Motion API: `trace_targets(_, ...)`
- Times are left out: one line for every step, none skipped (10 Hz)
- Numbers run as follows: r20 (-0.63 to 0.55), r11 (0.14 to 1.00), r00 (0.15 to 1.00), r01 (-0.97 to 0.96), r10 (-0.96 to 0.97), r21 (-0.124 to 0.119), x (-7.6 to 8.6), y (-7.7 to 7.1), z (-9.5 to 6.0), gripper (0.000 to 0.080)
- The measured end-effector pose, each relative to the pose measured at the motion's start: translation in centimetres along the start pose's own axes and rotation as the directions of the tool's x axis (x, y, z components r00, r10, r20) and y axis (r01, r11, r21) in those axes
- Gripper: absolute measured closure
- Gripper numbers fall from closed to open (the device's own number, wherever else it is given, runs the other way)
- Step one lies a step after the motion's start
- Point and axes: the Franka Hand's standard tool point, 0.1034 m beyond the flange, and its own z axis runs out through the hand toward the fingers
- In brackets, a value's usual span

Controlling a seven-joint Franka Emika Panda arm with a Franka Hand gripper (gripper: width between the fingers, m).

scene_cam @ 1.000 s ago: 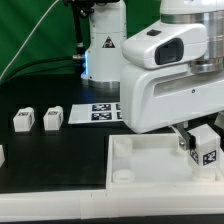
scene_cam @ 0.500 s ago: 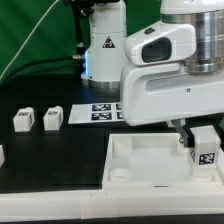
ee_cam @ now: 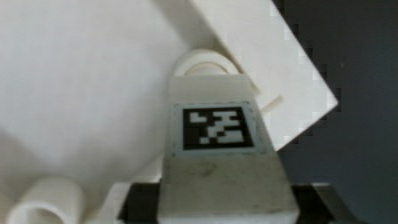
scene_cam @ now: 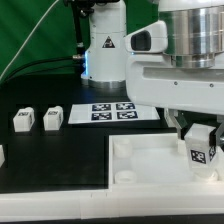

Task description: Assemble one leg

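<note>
My gripper [scene_cam: 199, 131] is shut on a leg [scene_cam: 203, 146], a small white block with a black-and-white tag on its face. It holds the leg upright over the right part of the large white square tray-like piece [scene_cam: 128, 160]. In the wrist view the leg [ee_cam: 221, 135] sits between my dark fingers [ee_cam: 143, 202], its far end near a round corner socket [ee_cam: 208, 66] of the tray-like piece [ee_cam: 89, 90]. Two more legs [scene_cam: 23, 121] [scene_cam: 53, 118] lie on the black table at the exterior view's left.
The marker board [scene_cam: 110, 112] lies flat behind the tray-like piece. Part of another white piece [scene_cam: 2, 154] shows at the left edge. The arm's base [scene_cam: 103, 45] stands at the back, before a green backdrop.
The wrist has turned, its body swinging up and to the right. The leg stays in my grip over the tray-like piece's right side, almost in the same place.
</note>
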Motion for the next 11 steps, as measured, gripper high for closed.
trace_targets(-0.003,0.995,0.995,-0.105,0.105,-0.004,0.0,0.1,0.0,0.0505)
trace_targets(-0.004,0.975,0.975,-0.222,0.222,-0.006,0.0,0.2,0.1,0.0505)
trace_targets(-0.004,0.939,0.939,-0.344,0.344,-0.009,0.0,0.4,0.1,0.0505)
trace_targets(-0.007,0.898,0.898,-0.439,0.439,-0.012,-0.1,0.5,0.1,0.0505)
trace_targets(-0.004,0.835,0.835,-0.551,0.551,-0.012,-0.3,0.6,0.1,0.0505)
trace_targets(0.001,0.782,0.782,-0.623,0.623,-0.012,-0.5,0.5,0.1,0.0505)
trace_targets(0.005,0.675,0.675,-0.738,0.738,-0.014,-1.0,0.3,0.1,0.0505)
trace_targets(0.012,0.597,0.596,-0.802,0.803,-0.017,-1.4,0.0,0.1,0.0505)
trace_targets(0.019,0.556,0.555,-0.831,0.831,-0.02,-1.6,-0.2,0.2,0.0505)
trace_targets(0.027,0.511,0.511,-0.859,0.859,-0.023,-1.7,-0.2,0.2,0.0505)
trace_targets(0.029,0.548,0.548,-0.836,0.836,-0.022,-1.7,-0.2,0.2,0.0505)
